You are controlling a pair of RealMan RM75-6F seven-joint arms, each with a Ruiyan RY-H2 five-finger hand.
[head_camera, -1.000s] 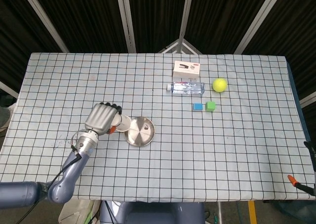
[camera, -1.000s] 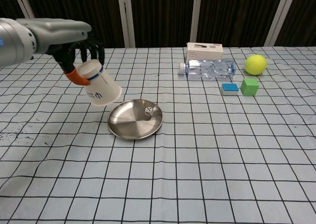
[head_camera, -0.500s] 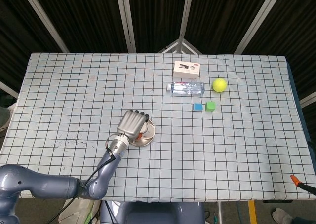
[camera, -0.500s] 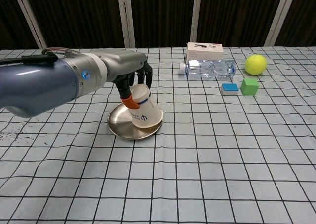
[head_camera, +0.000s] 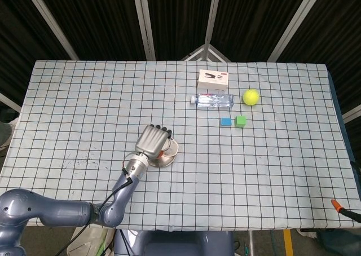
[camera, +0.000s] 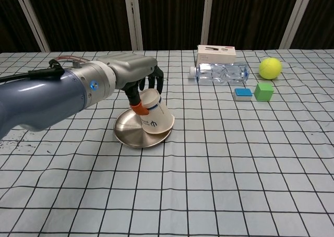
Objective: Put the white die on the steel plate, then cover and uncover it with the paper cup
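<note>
While my left hand (camera: 140, 85) had its fingers wrapped around the white paper cup with a dark logo (camera: 155, 115), the cup was upside down and tilted, its open mouth resting low on the right side of the round steel plate (camera: 128, 130). My orange-tipped thumb pressed against the cup's side facing the chest camera, with the dark fingers curled over its base from behind. From the head camera, that hand (head_camera: 152, 140) hid only part of the cup, and only a sliver of the plate (head_camera: 171, 151) peeked out to its right.

As for the white die, I couldn't see it in either view, so I can't tell where it was; the tilted cup covered the right part of the plate.

My right hand was only partly in the head camera's picture, at the right edge.

Other stuff sat well apart, toward the far right of the checked tablecloth (camera: 235, 169): a clear plastic bottle lying on its side (camera: 219, 73), with a white cardboard box (camera: 216, 53) just behind it and touching or nearly so. A yellow-green tennis ball (camera: 270, 68) sat to the right of the bottle. Nearer the camera were a small blue block (camera: 242, 93) and a green cube (camera: 264, 91), side by side. None of it was anywhere near the plate or crowding my arm.
</note>
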